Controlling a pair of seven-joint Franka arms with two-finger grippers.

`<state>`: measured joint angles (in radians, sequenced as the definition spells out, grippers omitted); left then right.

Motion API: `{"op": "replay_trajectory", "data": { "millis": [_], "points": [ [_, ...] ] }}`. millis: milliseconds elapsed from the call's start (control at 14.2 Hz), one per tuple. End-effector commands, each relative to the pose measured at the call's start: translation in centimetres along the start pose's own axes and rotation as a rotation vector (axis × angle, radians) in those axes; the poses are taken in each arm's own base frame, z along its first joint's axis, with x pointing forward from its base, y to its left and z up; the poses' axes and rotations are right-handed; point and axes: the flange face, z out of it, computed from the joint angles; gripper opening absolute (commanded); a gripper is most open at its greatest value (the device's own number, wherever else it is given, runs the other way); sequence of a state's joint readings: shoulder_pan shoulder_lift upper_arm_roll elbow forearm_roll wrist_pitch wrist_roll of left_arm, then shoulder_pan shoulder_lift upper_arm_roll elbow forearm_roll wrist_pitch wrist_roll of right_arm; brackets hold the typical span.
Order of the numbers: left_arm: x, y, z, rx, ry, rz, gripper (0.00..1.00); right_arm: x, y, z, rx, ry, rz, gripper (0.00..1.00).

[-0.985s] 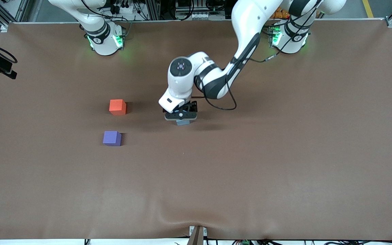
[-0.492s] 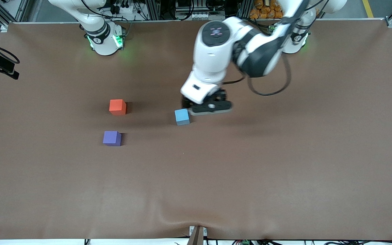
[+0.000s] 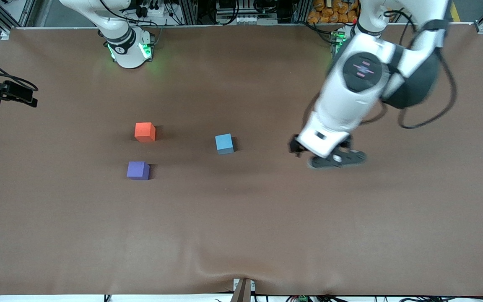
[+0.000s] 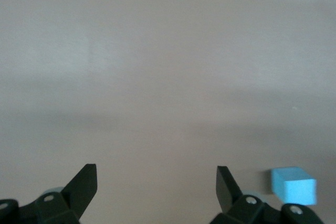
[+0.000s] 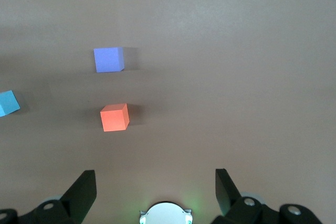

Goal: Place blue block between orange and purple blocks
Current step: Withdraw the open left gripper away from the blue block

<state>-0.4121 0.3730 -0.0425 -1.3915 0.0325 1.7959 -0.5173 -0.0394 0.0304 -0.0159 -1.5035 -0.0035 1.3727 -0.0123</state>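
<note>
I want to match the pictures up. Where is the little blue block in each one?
Front view: the blue block sits on the brown table, apart from the orange block and purple block, toward the left arm's end from them.
Left wrist view: it shows at the picture's lower edge, beside the open left gripper.
Right wrist view: it is cut off at the picture's edge.
Shared landmark: the orange block appears in the front and right wrist views.

White arm shells, black joints; black cables; green base lights; black gripper fingers (image 4: 81,184).
</note>
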Motion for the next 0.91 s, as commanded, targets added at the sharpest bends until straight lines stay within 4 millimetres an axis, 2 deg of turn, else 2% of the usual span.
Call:
{"op": "replay_trajectory", "data": {
  "millis": [0,141,281,422,563,844],
  "points": [
    [-0.1,-7.7,-1.0,0.015,-0.024,0.089,1.00,-0.4,-0.6,-0.4,0.005,-0.003,-0.009,1.00],
    [0.5,-12.8,-1.4,0.013,-0.031,0.144,1.00,-0.2,-1.7,-0.3,0.002,-0.004,-0.025,1.00],
    [0.0,-16.0,-2.0,0.014,-0.034,0.198,1.00,-0.1,-2.1,-0.3,0.004,-0.005,-0.032,1.00],
    [-1.8,-16.7,-3.1,0.017,-0.028,0.223,1.00,-0.1,-2.7,-0.2,0.025,-0.006,-0.043,1.00],
    [-2.9,-17.3,-5.3,0.018,-0.017,0.232,1.00,0.2,-4.0,0.2,0.038,-0.015,-0.063,1.00],
    [-4.5,-21.7,-8.7,0.037,-0.042,0.245,1.00,0.2,-6.0,0.4,0.049,-0.018,-0.098,1.00]
  ]
}}
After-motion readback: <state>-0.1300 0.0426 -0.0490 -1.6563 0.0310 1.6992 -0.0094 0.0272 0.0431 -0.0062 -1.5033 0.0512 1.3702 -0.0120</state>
